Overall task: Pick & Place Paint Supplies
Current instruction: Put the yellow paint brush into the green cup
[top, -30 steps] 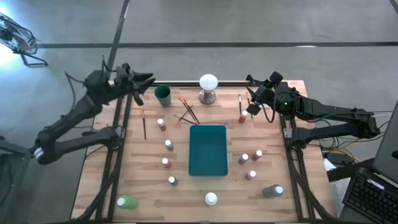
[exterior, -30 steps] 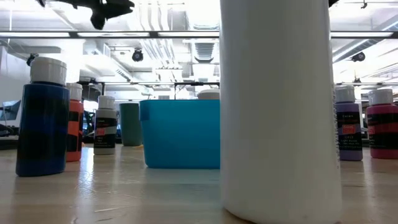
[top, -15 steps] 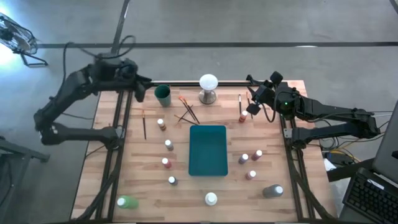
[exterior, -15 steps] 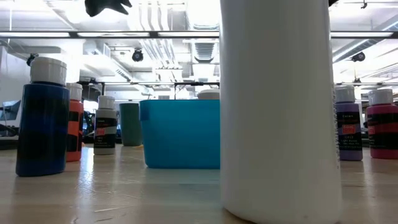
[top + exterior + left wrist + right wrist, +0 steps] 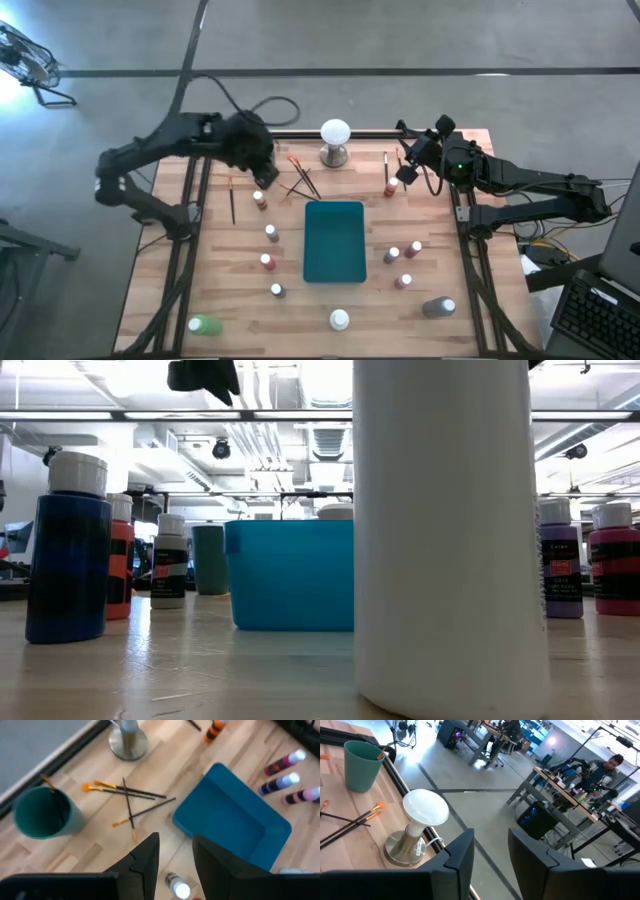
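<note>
Both arms are matte black, built of slim tubular links joined by thicker rounded joints. A black cable loops off the left arm (image 5: 190, 140) beyond the far edge of the worktop (image 5: 160, 290). The right arm (image 5: 520, 185) carries a small green light near its wrist. Each claw has two flat, angular black fingers (image 5: 145, 860).

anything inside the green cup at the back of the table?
One orange-tipped brush leans against the inner rim of the green cup; its tip also pokes over the rim in the right wrist view. The cup's floor looks dark and empty, but the near wall hides part of it.
</note>
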Robot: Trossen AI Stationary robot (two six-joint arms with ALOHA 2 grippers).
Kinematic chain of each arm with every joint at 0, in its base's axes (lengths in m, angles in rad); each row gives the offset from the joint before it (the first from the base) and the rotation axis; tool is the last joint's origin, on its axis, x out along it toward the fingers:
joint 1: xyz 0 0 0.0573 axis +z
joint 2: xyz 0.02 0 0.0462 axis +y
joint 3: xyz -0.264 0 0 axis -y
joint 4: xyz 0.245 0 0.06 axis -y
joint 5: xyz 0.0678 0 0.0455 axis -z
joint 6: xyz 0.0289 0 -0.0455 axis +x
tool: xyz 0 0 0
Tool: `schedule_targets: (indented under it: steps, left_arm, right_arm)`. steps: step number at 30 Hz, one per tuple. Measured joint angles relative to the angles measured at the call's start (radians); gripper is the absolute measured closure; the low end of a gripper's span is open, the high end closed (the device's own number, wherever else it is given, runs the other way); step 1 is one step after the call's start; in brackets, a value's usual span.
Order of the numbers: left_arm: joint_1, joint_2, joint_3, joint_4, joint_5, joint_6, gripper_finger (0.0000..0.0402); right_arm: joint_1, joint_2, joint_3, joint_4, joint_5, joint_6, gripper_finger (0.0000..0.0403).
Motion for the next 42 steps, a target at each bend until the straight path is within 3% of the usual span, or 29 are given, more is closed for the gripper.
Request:
schedule_targets:
  steps: [17, 30, 36, 42]
  left_arm:
    - [-0.025, 0.163, -0.01, -0.008, 0.045, -0.101, 0.0278]
    - [-0.025, 0.257, -0.016, -0.048, 0.018, -0.087, 0.028]
    - [-0.025, 0.272, -0.121, -0.041, -0.013, -0.086, 0.028]
    - [-0.023, 0.273, -0.271, 0.098, -0.029, -0.099, 0.028]
  right_arm:
    - [0.0, 0.0, 0.0, -0.009, 0.0, 0.027, 0.023]
    - [0.0, 0.0, -0.013, -0.035, 0.002, 0.027, 0.0223]
    - [0.0, 0.0, -0.014, -0.04, 0.002, 0.031, 0.0238]
    - [0.0, 0.0, -0.014, -0.039, 0.001, 0.028, 0.0248]
